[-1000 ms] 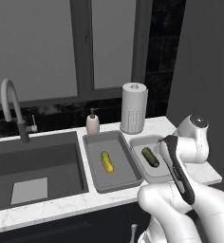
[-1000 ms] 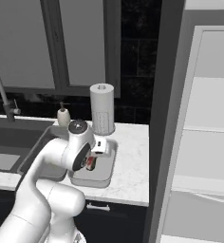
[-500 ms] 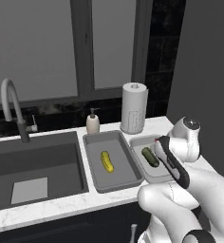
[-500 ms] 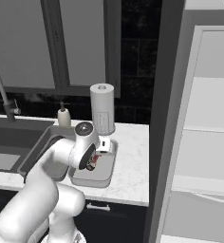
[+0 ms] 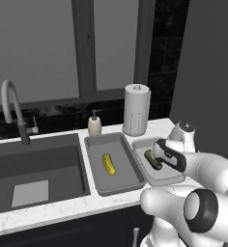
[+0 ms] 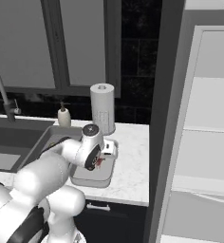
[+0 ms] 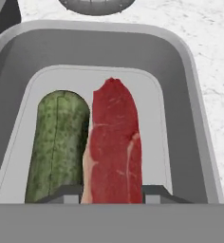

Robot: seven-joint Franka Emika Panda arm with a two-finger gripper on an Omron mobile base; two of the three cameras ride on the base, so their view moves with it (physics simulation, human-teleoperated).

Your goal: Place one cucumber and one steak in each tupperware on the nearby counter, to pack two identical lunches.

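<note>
Seen in the hand view, the right tupperware [image 7: 194, 95] holds a dark green cucumber [image 7: 59, 142] lying on its floor. Beside that cucumber and touching it is a flat red steak [image 7: 115, 142]. My gripper [image 7: 111, 193] is shut on the steak's near end, one fingertip on each side. From the left base view, the green cucumber [image 5: 152, 159] lies in the right tupperware [image 5: 140, 144] under my hand. The left tupperware [image 5: 94, 144] holds a yellow cucumber [image 5: 108, 164]. In the right base view a bit of red steak [image 6: 98, 162] shows below the hand.
A paper towel roll [image 5: 136, 110] and a soap bottle [image 5: 94, 125] stand behind the trays on the white marbled counter [image 7: 213, 38]. The dark sink [image 5: 34, 169] with its faucet [image 5: 12, 108] lies to the left. Pale fridge shelves [image 6: 204, 142] stand open on the right.
The wrist has sunk a little over the right tupperware. The steak stays between the fingers.
</note>
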